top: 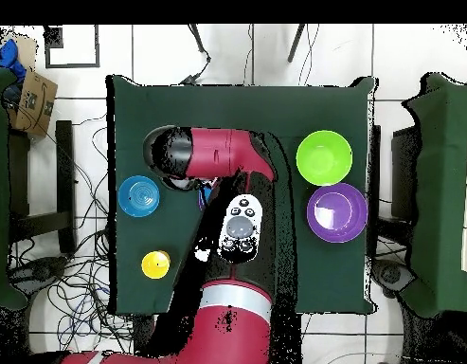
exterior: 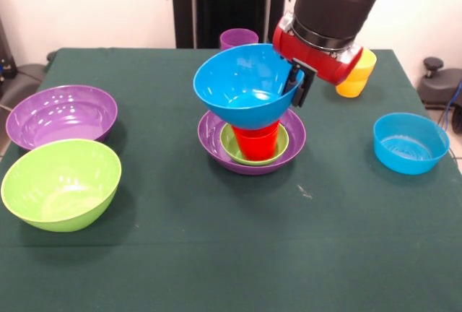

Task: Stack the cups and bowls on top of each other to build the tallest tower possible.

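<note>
The tower stands mid-table in the front view: a large purple bowl (exterior: 251, 154) as base, a small green bowl (exterior: 254, 154) in it, and a red cup (exterior: 255, 141) in that. My gripper (exterior: 294, 88) is shut on the right rim of the large blue bowl (exterior: 242, 84), which is tilted and sits right on top of the red cup. A second large purple bowl (exterior: 61, 113) (top: 337, 212) and the lime green bowl (exterior: 61, 182) (top: 324, 157) sit at the left. The arm (top: 227, 161) hides the tower in the overhead view.
A purple cup (exterior: 238, 37) stands behind the tower. Two stacked yellow cups (exterior: 357, 75) (top: 155, 264) stand behind my wrist at the right. A small blue bowl (exterior: 410, 142) (top: 139, 195) sits at the right. The table's dark green cloth (exterior: 216, 254) is bare at the front.
</note>
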Motion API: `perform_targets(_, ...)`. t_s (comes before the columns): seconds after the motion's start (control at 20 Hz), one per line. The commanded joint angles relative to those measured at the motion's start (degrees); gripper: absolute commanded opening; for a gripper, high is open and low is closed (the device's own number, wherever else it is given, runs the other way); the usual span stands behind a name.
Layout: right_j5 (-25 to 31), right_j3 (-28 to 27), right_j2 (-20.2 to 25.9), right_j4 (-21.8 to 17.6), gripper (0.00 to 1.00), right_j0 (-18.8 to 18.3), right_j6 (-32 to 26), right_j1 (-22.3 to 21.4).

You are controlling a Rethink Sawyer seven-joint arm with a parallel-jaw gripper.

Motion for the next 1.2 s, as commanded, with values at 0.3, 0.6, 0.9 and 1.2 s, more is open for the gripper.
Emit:
perform_targets(0.3,-1.12,6.41,3.86,-1.08,0.0,-0.44,1.6,0.82)
perform_targets(0.6,-4.57,9.0,4.16,-1.82,0.0,-0.31,1.12,0.59)
perform_targets(0.9,-6.64,9.2,3.27,-2.7,0.0,0.89,2.3,0.73)
perform_targets(1.2,-9.2,10.51,3.73,-2.09,0.0,0.46,2.46,0.26)
